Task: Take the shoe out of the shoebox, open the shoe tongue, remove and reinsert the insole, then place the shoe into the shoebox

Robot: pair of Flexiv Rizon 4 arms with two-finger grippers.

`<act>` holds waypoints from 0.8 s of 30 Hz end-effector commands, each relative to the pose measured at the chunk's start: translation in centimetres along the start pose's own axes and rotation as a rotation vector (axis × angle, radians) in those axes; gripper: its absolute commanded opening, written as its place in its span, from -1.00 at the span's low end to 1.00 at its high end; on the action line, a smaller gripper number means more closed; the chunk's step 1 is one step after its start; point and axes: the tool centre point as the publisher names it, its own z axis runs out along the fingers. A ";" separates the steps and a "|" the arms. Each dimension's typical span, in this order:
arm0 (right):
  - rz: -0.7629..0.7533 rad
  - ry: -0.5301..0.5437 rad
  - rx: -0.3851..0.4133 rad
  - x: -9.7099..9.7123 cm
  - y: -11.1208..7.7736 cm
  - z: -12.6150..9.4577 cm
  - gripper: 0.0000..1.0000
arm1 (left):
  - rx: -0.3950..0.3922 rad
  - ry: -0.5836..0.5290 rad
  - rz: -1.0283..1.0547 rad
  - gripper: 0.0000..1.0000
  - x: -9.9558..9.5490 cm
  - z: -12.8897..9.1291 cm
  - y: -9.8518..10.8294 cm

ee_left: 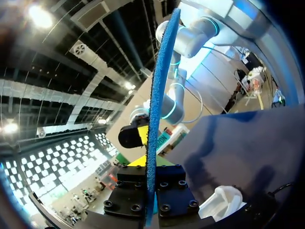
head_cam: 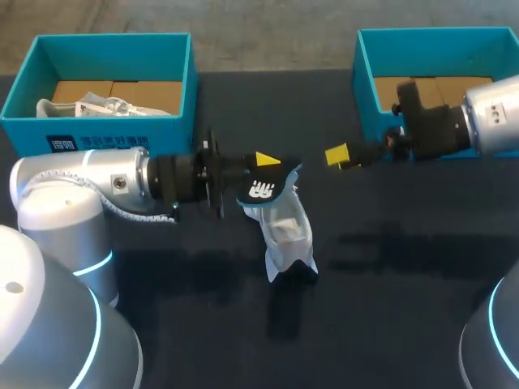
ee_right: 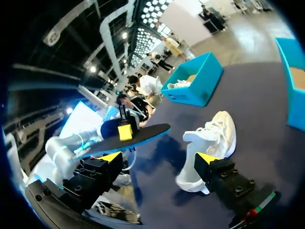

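Observation:
In the head view my left gripper (head_cam: 263, 162) hovers over mid-table, shut on a dark blue insole (head_cam: 261, 190) that hangs just above the white shoe (head_cam: 288, 235). The shoe lies on the dark table with its opening toward the insole. The left wrist view shows the insole (ee_left: 157, 95) edge-on, clamped between that gripper's (ee_left: 151, 167) fingers, with the shoe (ee_left: 221, 202) beside it. My right gripper (head_cam: 339, 156) stands open and empty a short way right of the insole. In the right wrist view, beyond the gripper (ee_right: 158, 158), lie the insole (ee_right: 143, 134) and shoe (ee_right: 212, 138).
A teal shoebox (head_cam: 174, 73) at the back left holds another white shoe (head_cam: 89, 105) on cardboard. A second teal shoebox (head_cam: 365, 81) stands at the back right, behind my right arm. Both boxes also show in the right wrist view: left box (ee_right: 200, 88), right box (ee_right: 288, 62).

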 end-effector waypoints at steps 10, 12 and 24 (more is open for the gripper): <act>-0.167 -0.061 0.036 -1.4 -2.9 0.5 1.00 | 0.062 -0.086 -0.128 -1.00 2.7 -0.2 0.3; -0.189 -0.070 0.044 -1.6 -3.4 0.7 1.00 | 0.056 -0.088 -0.141 -1.00 3.1 -0.2 0.6; -0.162 -0.126 0.120 -3.0 -7.8 1.8 1.00 | 0.053 -0.115 -0.213 -1.00 4.6 -0.6 1.8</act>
